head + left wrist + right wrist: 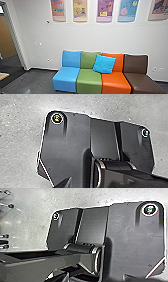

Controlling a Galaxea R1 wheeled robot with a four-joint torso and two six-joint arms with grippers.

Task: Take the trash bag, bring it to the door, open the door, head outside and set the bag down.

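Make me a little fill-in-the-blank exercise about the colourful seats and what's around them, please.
1. In the head view, the seat between the blue seat and the orange seat is ____.
2. At the picture's right end of the row, next to the orange seat, is a ____ seat.
3. The cushion leaning on the backrests is bright ____.
4. The posters hang on the ____ above the seats.

Missing words: green; brown; blue; wall.

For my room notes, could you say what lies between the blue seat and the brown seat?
The head view shows a green seat and an orange seat, a bright blue cushion across both.
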